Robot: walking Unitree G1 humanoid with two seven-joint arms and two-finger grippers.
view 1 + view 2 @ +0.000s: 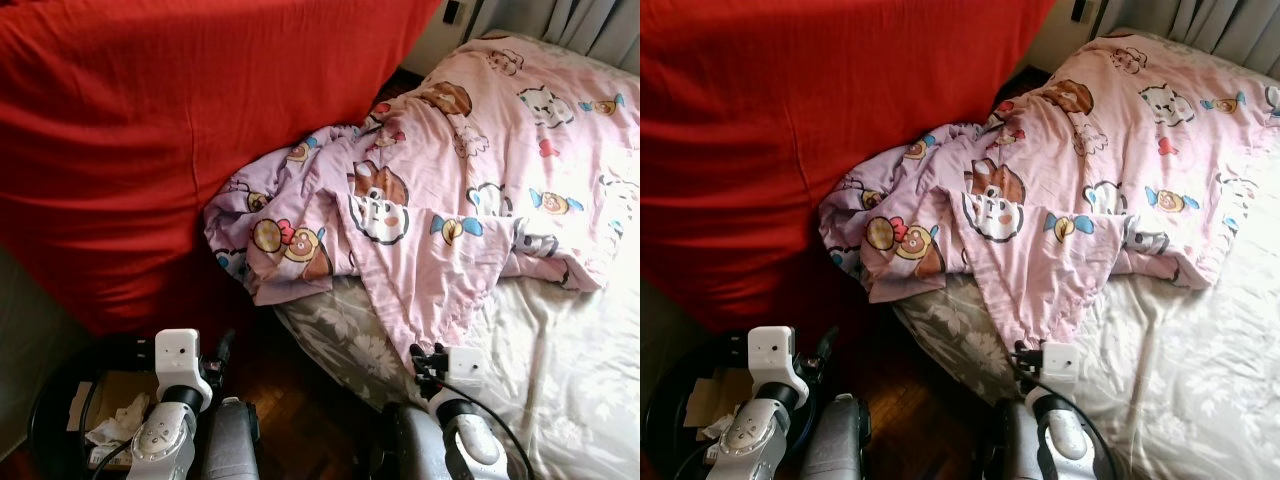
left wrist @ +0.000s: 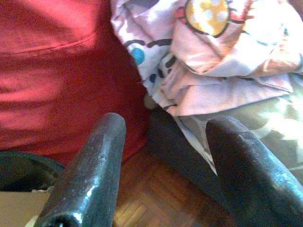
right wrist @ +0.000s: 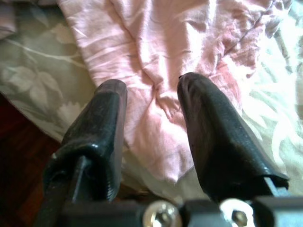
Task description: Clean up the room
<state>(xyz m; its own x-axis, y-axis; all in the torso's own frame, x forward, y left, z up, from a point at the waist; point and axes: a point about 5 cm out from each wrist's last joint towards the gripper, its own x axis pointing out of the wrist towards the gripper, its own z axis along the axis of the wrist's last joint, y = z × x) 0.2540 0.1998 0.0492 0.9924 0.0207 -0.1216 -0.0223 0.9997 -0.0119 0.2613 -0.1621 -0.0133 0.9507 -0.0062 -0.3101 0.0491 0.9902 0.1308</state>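
Note:
A pink blanket (image 1: 450,180) printed with cartoon animals lies crumpled across the bed (image 1: 570,350), one corner hanging toward the bed's near edge. My right gripper (image 3: 154,85) is open just over that hanging corner, the pink cloth showing in the gap between its fingers. It sits low at the bed's edge (image 1: 428,355). My left gripper (image 2: 168,125) is open and holds nothing. It hovers over the wooden floor between the red cover and the bed, below the bunched end of the blanket (image 2: 213,56).
A large red cloth (image 1: 150,130) drapes over bulky furniture on the left. A black round bin (image 1: 45,400) with crumpled paper and cardboard stands by my left arm. Dark parquet floor (image 1: 300,400) runs between it and the bed. Curtains (image 1: 580,20) hang behind the bed.

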